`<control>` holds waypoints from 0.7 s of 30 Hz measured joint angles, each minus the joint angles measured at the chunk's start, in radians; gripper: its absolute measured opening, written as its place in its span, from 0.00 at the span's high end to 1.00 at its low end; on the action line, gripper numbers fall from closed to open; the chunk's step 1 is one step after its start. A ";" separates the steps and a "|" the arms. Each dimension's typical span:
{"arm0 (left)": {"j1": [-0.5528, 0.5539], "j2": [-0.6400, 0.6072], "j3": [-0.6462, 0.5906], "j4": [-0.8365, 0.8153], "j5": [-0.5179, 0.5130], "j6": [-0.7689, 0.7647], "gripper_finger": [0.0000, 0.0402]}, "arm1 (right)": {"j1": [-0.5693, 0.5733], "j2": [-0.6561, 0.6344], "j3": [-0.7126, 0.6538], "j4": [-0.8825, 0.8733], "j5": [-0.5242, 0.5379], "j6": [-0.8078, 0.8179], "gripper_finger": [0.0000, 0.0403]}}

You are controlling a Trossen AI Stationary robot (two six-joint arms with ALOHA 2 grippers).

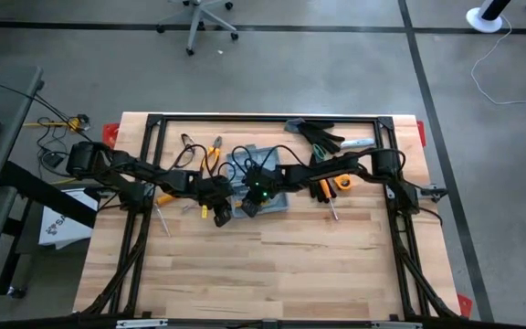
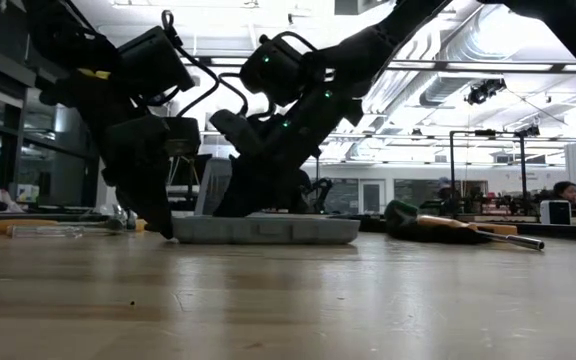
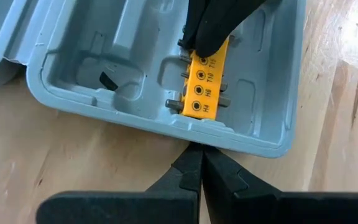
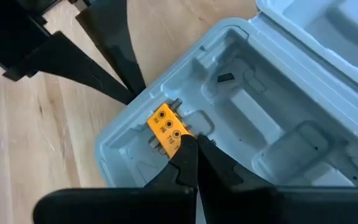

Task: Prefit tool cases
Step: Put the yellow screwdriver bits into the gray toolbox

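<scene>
A pale wood table [image 1: 272, 265] stands on a grey floor, with an open workshop room behind. One grey-blue tool case [image 3: 135, 81] lies open mid-table with one yellow bit holder [image 3: 204, 87] in its tray. The right hand [image 4: 188, 146] is clenched on the holder, and the left hand [image 3: 201, 163], closed and empty, touches the case's rim.

Matt plastic case [image 3: 135, 68], wooden table [image 3: 55, 155]
</scene>
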 joint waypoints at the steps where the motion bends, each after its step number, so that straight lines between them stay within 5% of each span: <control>1: 0.000 0.000 0.000 0.000 -0.001 0.000 1.00 | 0.000 -0.001 0.000 0.000 0.000 0.002 1.00; 13: 0.001 0.000 0.000 0.001 -0.001 0.001 1.00 | 0.003 -0.124 -0.007 -0.034 0.055 -0.036 1.00; 21: 0.000 -0.019 0.000 -0.013 0.087 0.002 1.00 | 0.011 -0.155 -0.007 -0.180 0.074 -0.073 1.00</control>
